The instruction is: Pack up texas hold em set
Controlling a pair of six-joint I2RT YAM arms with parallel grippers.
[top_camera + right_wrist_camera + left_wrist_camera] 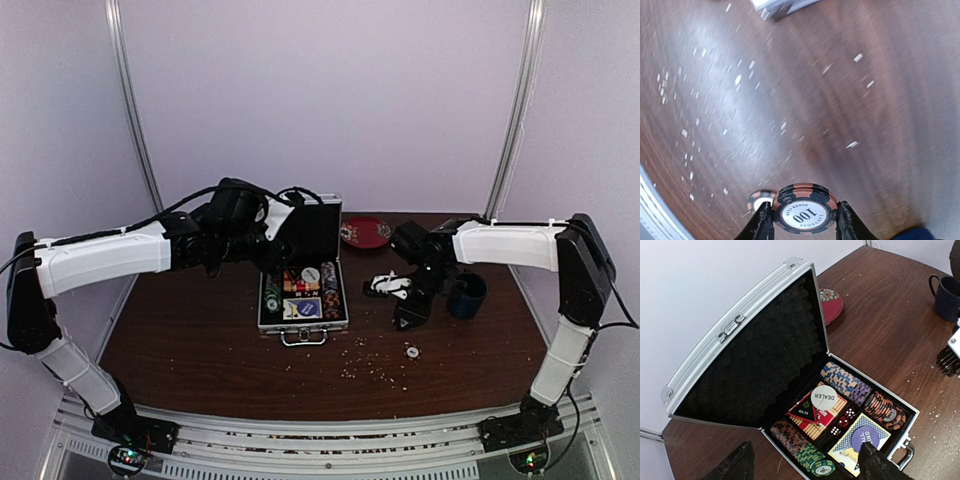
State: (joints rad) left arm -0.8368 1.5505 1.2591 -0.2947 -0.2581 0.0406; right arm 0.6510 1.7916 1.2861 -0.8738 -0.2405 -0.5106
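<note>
My right claw (802, 220) is closed on a small stack of chips (805, 207). Its fingers (762, 225) press the rim from either side, and the face marked 100 is turned toward my wrist camera. The table (850, 90) behind it is streaked with blur while the stack is sharp, so I judge the grip is sound. Just beneath, one loose chip (759, 199) lies flat on the wood.

The case (300, 327) lies to my left of that claw and a little farther from my bases. It is open, with its lid (315, 230) standing at the far side and its handle toward the near edge. Its chip rows run from hinge to handle along both side walls, and the right-hand row (330, 285) is the one facing this claw (the decks (862, 440) and dice (845, 417) sit between the rows). The coming move, as I judge it, is a carry leftward over the case's right wall. The stack needs turning so that its faces stand across the row's length, not flat.

My left claw (272, 228) is nearer the case, spread wide by the lid with nothing in it. But the stack is in my right claw, and the loose chip lies on that side too.
</note>
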